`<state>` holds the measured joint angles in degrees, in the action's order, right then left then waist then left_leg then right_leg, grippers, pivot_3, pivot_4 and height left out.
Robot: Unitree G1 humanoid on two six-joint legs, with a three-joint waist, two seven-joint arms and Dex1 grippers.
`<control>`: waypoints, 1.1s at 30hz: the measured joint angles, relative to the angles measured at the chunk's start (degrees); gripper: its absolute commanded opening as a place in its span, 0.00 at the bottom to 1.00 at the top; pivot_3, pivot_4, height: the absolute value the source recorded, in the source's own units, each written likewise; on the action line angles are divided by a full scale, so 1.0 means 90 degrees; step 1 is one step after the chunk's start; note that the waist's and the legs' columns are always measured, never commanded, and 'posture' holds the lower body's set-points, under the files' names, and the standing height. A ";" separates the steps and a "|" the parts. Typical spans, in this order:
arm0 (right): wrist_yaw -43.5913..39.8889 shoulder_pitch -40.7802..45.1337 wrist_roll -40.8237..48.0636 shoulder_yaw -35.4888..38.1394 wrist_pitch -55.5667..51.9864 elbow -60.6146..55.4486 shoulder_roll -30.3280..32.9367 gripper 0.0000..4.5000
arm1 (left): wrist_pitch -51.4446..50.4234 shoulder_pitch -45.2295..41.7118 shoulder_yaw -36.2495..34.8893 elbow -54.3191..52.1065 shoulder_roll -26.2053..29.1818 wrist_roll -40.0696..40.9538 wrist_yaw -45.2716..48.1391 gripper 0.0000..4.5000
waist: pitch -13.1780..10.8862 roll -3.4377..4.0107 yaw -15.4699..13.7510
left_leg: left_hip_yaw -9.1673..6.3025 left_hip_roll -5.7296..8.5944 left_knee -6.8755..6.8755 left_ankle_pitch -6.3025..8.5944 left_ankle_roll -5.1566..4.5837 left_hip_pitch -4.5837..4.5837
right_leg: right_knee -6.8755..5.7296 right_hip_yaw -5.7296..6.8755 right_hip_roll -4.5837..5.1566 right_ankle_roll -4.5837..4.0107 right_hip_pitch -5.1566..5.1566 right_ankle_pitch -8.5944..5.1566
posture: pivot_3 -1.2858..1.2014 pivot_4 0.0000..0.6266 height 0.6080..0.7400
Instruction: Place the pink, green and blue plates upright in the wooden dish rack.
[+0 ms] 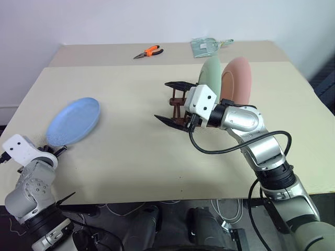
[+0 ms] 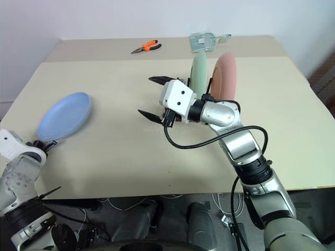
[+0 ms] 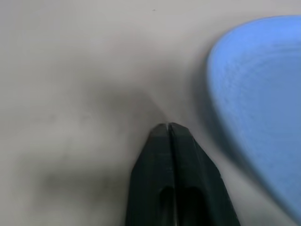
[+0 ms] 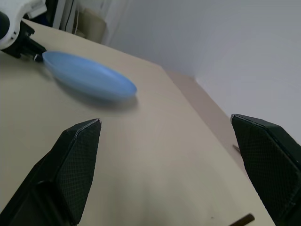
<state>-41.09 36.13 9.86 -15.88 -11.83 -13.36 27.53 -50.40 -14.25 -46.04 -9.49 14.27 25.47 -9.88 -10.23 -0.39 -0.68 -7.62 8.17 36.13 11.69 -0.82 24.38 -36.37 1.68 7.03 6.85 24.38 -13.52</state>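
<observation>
The blue plate [image 1: 74, 121] lies on the left part of the table [image 1: 131, 157], its near edge well in from the table's front edge and seemingly tipped up a little on that side, while the green plate [image 1: 211, 73] and the pink plate [image 1: 236, 79] already stand upright side by side in the wooden dish rack [image 1: 177, 107] toward the right centre. The left gripper [image 3: 168, 126] sits just beside the blue plate's near rim with its two fingers pressed together on nothing (the wrist view shows the rim apart from the tips, off to one side). The right gripper [image 1: 170, 102] hovers level in front of the rack with its fingers spread wide, empty, pointing toward the blue plate. The step in hand looks like getting hold of the last plate; to do it well, the left fingers would need to reopen and straddle the rim rather than nudge it, since a push could slide the plate away. Between plate and rack the tabletop is bare, giving good room for a carry; the orange pliers [image 1: 148, 52] and a clear packet [image 1: 205, 47] lie far back, well apart.
</observation>
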 measured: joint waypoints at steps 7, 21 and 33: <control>-0.0023 -0.0166 -0.0081 0.0012 -0.0028 -0.0056 -0.0044 1.00 | 0.0514 -0.0025 0.0067 -0.0025 -0.0102 0.0113 -0.0124 0.53 | 0.0000 -0.0001 -0.0002 | 0.0000 -0.0001 -0.0001 0.0000 0.0000 0.0000 | 0.0001 -0.0001 0.0000 -0.0001 0.0000 0.0001 | 0.52 0.24 0.91; -0.0114 -0.0294 -0.0210 0.0021 -0.0034 -0.0064 -0.0038 1.00 | 0.1511 -0.0188 0.0167 -0.0157 -0.0284 0.0597 -0.0164 0.97 | 0.0000 -0.0001 -0.0002 | 0.0001 -0.0001 -0.0001 0.0000 0.0001 0.0000 | 0.0003 -0.0001 0.0000 -0.0002 -0.0003 0.0001 | 0.52 0.24 0.91; -0.0161 -0.0303 -0.0399 0.0018 0.0050 -0.0064 -0.0072 1.00 | 0.0507 -0.0590 0.0765 0.0312 -0.0150 0.0992 -0.0459 0.22 | 0.0000 -0.0002 0.0002 | 0.0000 -0.0009 -0.0005 -0.0004 0.0007 0.0001 | 0.0002 -0.0001 -0.0009 -0.0006 -0.0004 0.0003 | 0.52 0.24 0.91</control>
<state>-42.54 33.40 6.26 -15.72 -11.38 -13.94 26.89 -45.83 -19.56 -39.15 -6.68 12.92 34.40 -14.02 -10.23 -0.40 -0.66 -7.61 8.09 36.09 11.65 -0.76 24.38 -36.36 1.68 6.95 6.80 24.35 -13.49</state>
